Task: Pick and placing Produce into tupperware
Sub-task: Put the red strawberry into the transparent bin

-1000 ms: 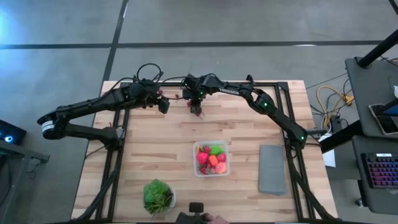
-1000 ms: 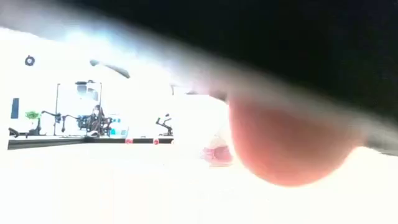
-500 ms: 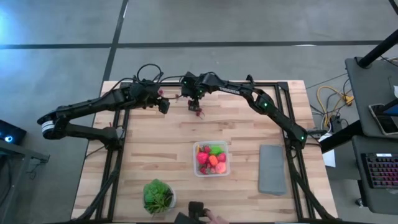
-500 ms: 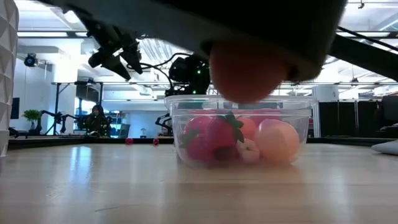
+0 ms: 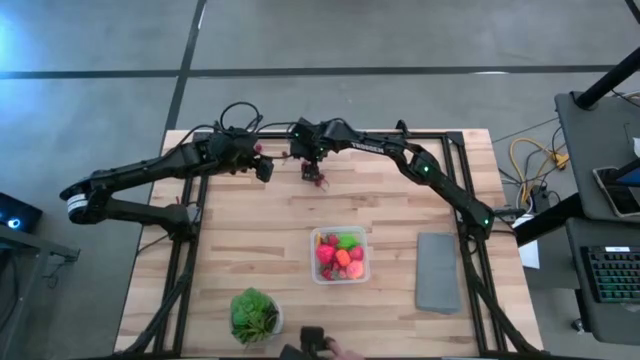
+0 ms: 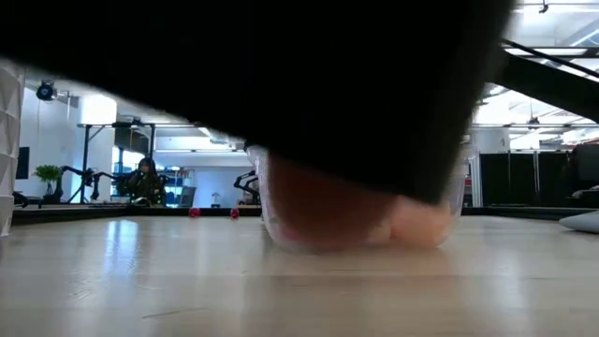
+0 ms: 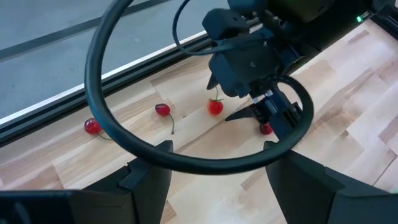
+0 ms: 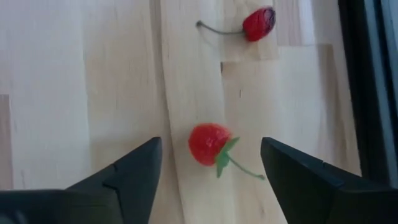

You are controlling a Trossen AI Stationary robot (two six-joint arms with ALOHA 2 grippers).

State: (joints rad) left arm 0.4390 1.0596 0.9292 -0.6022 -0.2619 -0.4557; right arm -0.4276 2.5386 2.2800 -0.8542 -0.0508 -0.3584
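From above, the right claw (image 5: pixel 313 174) hangs over the far part of the worktop (image 5: pixel 250 250), well beyond the tupperware (image 5: pixel 341 255), its fingers apart over a small red berry (image 5: pixel 321 182). The left claw (image 5: pixel 264 169) waits just beside it, fingers also spread with nothing between them. The tupperware is clear and holds red, orange and lime-green produce (image 5: pixel 340 252).

At worktop height, a dark blurred shape covers the upper left and middle of the picture; only the tupperware's lower wall (image 6: pixel 440 229) shows beneath it, with pinkish pieces inside that are hard to make out.

The left wrist view shows a looping black cable (image 7: pixel 186 143) in front of the right claw, and three red cherries (image 7: pixel 163 110) on the wood beyond.

The right wrist view shows a red strawberry (image 8: pixel 208 144) with green leaves on the wood between the open fingers (image 8: pixel 130 171), untouched, and a stemmed cherry (image 8: pixel 258 23) farther off.
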